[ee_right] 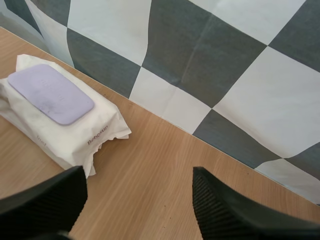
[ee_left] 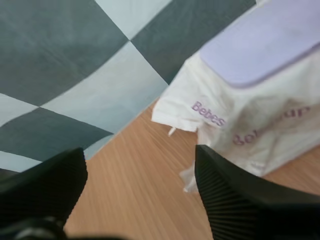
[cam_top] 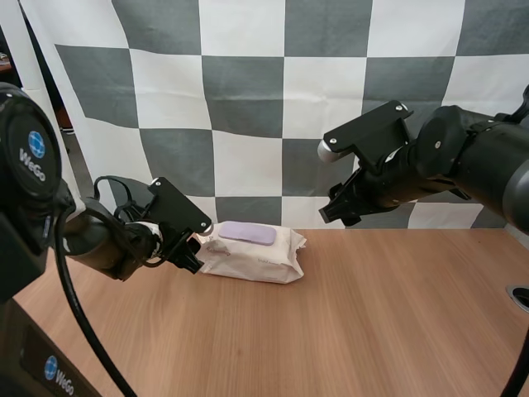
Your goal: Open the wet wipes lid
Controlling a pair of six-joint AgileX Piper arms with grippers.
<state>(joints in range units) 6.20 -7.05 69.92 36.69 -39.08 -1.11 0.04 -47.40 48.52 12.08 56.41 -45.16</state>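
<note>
WeGo badges mark my left arm (cam_top: 33, 157), nearest. Left gripper (cam_top: 188, 251), fingers spread, sits just beside the left end of the pack of wet wipes (cam_top: 252, 252). The pack reads "Bebes" in purple and lies just left of centre on the table (cam_top: 347, 331), its lilac lid (cam_top: 246, 232) flat. Right gripper (cam_top: 337, 211) hovers to the right, fingers apart.

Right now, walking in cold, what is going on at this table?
A pack of wet wipes lies on the table, its purple lid shut. The left pincer, open, sits low at the pack's left end. The right pincer, open, hangs above the table off to the pack's right.
</note>
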